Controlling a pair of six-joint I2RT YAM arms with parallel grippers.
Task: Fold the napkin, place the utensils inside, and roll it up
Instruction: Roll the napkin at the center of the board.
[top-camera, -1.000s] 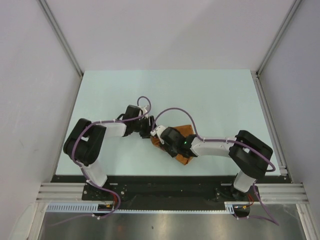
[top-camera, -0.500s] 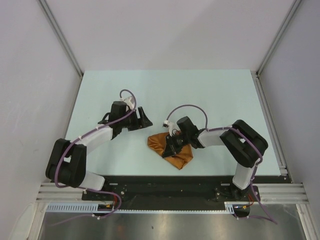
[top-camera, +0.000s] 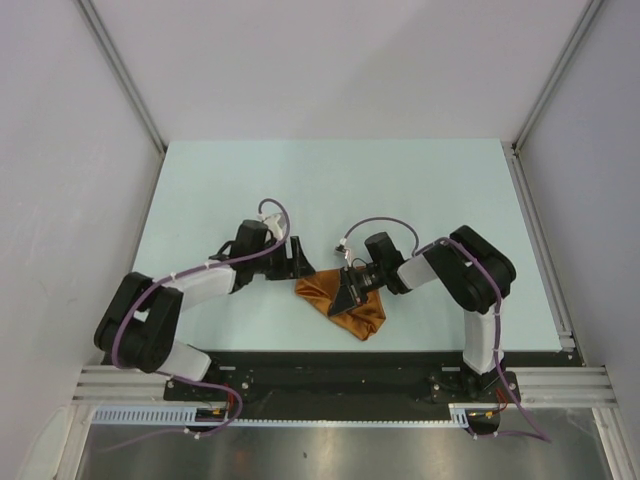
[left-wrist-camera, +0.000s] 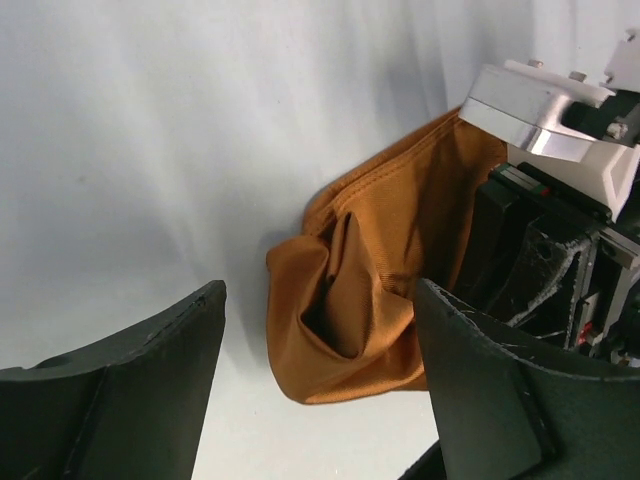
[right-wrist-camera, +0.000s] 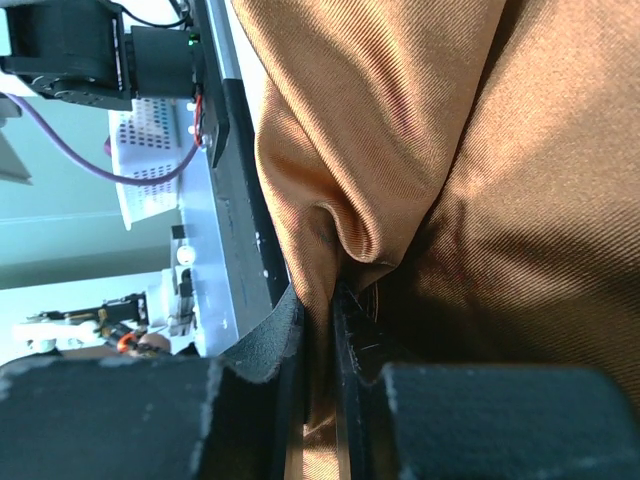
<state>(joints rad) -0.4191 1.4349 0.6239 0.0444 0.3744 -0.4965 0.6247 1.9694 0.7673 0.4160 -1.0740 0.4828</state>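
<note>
Napkin lay bunched, right gripper clamped on a fold, seemingly anchoring it, while left gripper hovered jaws apart beside its end, likely to take hold.

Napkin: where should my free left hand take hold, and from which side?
Probably take the napkin by its bunched end nearest the open left hand, approaching from that side: thick folds stand up there, unblocked, while the right hand pinches a fold farther along.

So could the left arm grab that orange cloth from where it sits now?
Probably yes: the left gripper is open right beside the napkin's bunched end, with nothing between them; the right gripper pinches another fold.
</note>
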